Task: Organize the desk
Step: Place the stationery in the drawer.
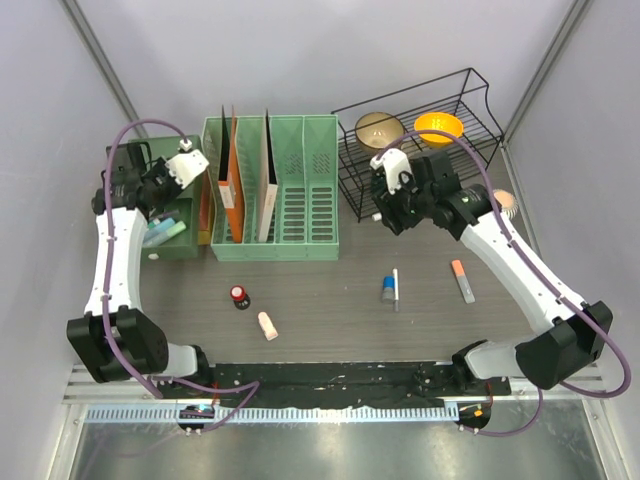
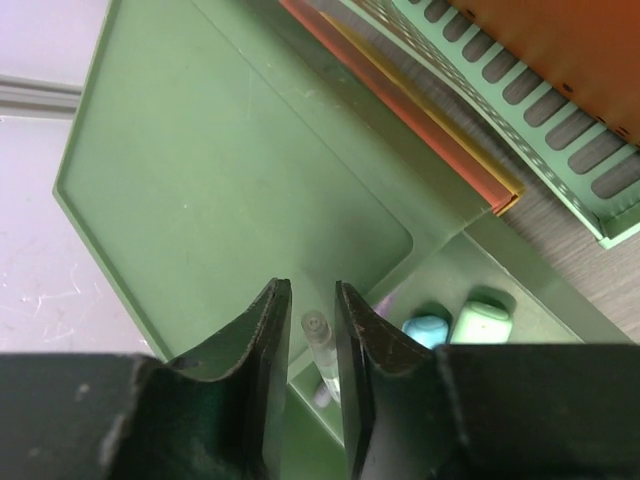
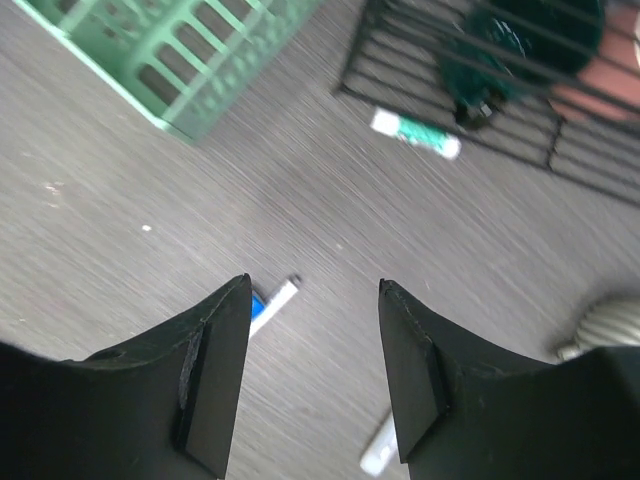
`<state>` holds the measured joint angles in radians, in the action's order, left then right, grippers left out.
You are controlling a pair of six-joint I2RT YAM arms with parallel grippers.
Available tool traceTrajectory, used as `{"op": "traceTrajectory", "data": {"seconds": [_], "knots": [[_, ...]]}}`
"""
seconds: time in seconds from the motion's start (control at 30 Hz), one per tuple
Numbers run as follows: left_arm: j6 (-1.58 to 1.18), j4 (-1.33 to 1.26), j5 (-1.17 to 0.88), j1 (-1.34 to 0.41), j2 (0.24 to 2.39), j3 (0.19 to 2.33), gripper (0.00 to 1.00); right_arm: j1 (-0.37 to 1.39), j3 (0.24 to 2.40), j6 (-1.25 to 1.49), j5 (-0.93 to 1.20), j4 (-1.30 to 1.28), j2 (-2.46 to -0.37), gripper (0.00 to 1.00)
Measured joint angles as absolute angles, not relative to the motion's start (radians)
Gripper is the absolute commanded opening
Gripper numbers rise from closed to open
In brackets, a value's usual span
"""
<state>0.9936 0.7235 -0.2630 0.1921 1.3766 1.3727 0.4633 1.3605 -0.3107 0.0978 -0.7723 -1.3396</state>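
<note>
One pen [image 3: 274,298] on desk [image 3: 150,210] below spread right gripper [image 3: 315,300], left gripper [image 2: 311,305] ajar over tray [image 2: 230,170]

Upper centre of the top view, the file rack [image 1: 290,190] stands on the bench [image 1: 330,320], and right of it is the wire basket [image 1: 470,100], two bowls [image 1: 380,130] inside. A tray [image 1: 178,245] sits left of the rack. Lower centre-left lie a small bottle [image 1: 239,296] and a tube [image 1: 267,326]; further right, a pen [image 1: 396,275], then a marker [image 1: 461,281].

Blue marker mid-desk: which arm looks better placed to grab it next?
Right. The right gripper, open, hangs near the blue marker; the left gripper is far off over the green tray.
</note>
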Motion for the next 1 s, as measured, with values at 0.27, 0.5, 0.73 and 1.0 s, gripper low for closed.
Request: {"op": "traceTrajectory", "data": {"seconds": [0.27,0.5,0.73,1.0], "knots": [[0.995,0.647,-0.284,0.192,1.375,1.346,0.64,0.313,1.335,-0.336,0.045,-0.837,-1.332,0.58],[0.976,0.632,-0.318,0.192,1.349,1.336,0.79,0.189,1.251,-0.373,0.016,-0.907,-1.31,0.57],[0.949,0.692,-0.342,0.192,1.287,1.327,0.84,0.166,1.213,-0.391,0.031,-0.929,-1.296,0.57],[0.922,0.735,-0.341,0.192,1.283,1.334,0.93,0.159,1.207,-0.393,0.061,-0.927,-1.296,0.57]]}}
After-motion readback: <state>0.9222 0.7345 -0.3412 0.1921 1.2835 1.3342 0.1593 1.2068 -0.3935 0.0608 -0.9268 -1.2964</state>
